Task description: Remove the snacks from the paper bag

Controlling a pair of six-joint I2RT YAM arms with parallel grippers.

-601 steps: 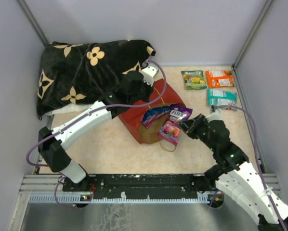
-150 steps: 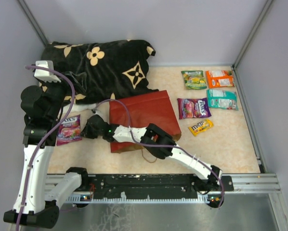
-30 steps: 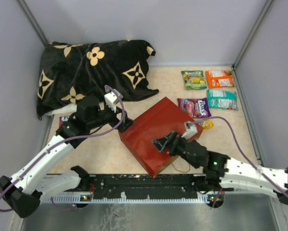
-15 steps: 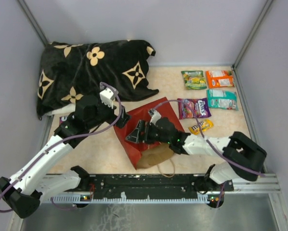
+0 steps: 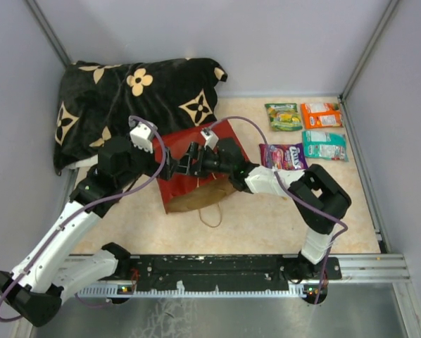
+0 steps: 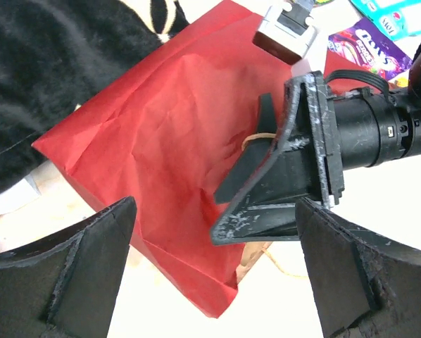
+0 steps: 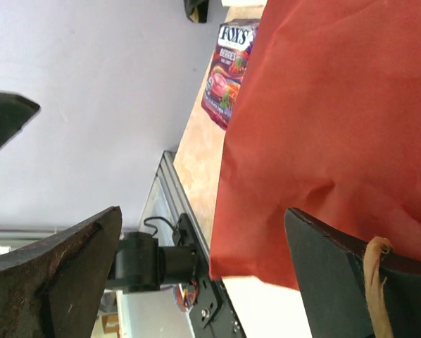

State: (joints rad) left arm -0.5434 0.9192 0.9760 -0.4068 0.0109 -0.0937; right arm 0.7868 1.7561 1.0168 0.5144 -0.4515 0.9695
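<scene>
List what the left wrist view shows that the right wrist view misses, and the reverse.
Only the left wrist view: the black pillow, the right gripper open at the bag, a purple packet and a teal packet. Only the right wrist view: most of a Fox's Berries packet lying beyond the bag's edge, and the table's front rail. Both: the red paper bag and a tan handle.

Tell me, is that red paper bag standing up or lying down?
Lying down. The paper bag rests with a broad red side up, its brown mouth toward the near edge, handle loop trailing out.
</scene>
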